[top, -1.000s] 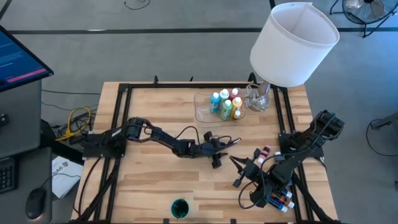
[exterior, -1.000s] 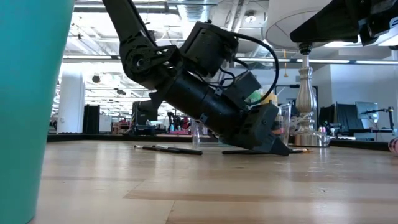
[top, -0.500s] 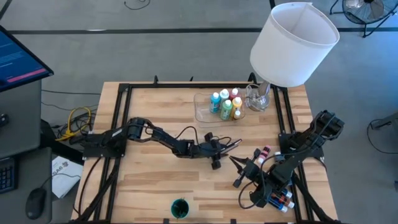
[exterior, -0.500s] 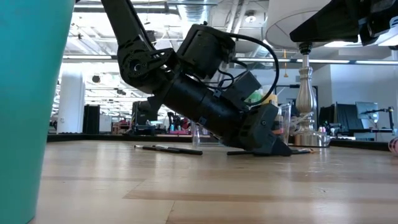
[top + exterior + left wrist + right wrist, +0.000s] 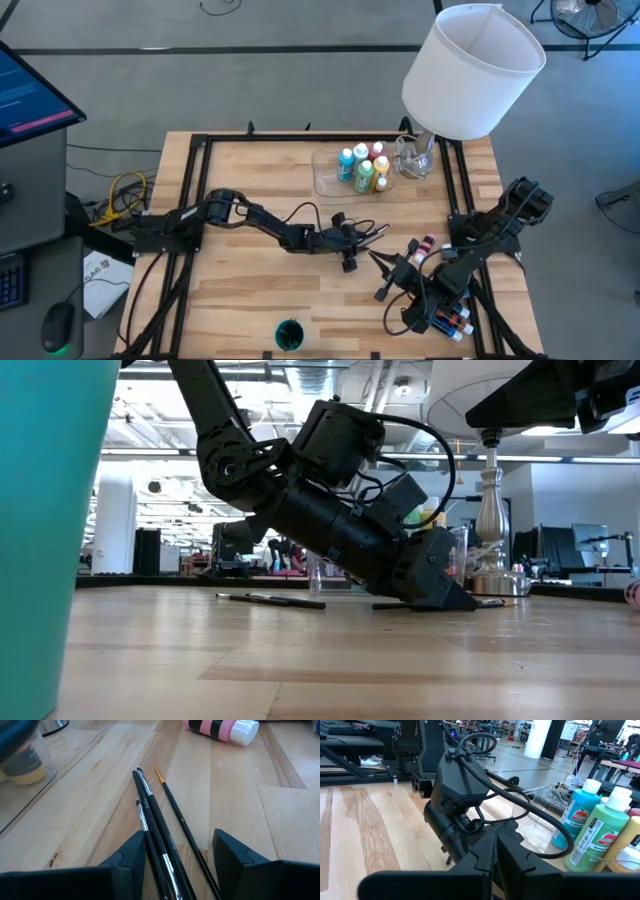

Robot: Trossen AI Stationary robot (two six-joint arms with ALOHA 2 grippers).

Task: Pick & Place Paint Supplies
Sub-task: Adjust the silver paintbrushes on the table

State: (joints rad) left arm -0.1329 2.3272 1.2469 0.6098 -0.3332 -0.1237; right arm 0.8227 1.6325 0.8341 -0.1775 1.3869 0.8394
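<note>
Wooden table [image 5: 250,290] carries four thin brushes [image 5: 160,837] lying flat between the spread fingers of the left gripper [image 5: 177,862]. Light, stiff, prone to rolling: grip mid-handle. Right gripper [image 5: 495,857] waits closed.

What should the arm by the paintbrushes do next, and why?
Probably close a little more: the left gripper sits low on the wooden table with its open fingers on either side of four thin dark-handled brushes, not yet pinching them.

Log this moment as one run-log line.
left gripper: open, low at table centre, straddling brushes | right gripper: shut, idle at table's right | bottles: in clear tray
</note>
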